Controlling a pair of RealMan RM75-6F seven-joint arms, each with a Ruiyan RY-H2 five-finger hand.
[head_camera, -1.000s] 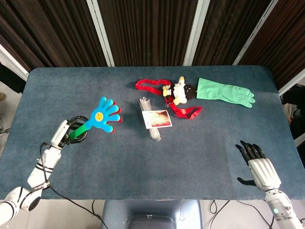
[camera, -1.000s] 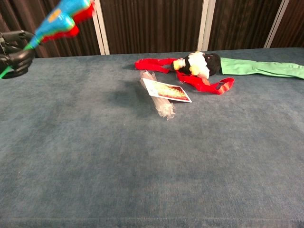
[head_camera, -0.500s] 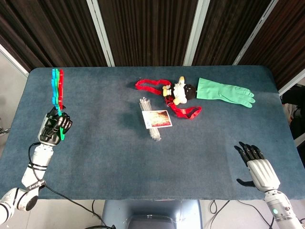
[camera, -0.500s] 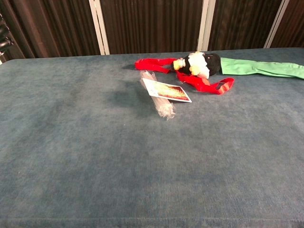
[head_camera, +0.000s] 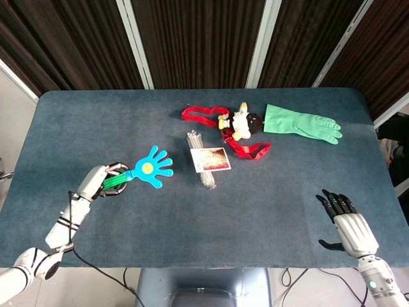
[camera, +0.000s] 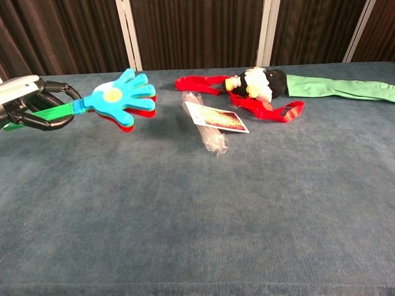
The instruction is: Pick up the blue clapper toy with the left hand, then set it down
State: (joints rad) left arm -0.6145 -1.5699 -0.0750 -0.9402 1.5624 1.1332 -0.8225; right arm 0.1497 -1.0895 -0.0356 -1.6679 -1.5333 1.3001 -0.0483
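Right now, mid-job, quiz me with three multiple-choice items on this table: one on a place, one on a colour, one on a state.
1. Where does the green rubber glove lie?
A. Far right part of the table, right of the plush toy
B. Near left corner
C. Under the clear packet

2. What colour is the clapper toy's handle in the left robot hand?
A. Yellow
B. Green
C. Black

3. What is the right robot hand doing?
A. Holding the red strap
B. Pressing on the glove
C. Holding nothing, fingers apart

Answers:
1. A: the head view shows the glove beside the plush toy, towards the right edge.
2. B: the left robot hand grips a green handle on the blue clapper toy.
3. C: the right robot hand is at the near right, fingers spread, nothing in it.
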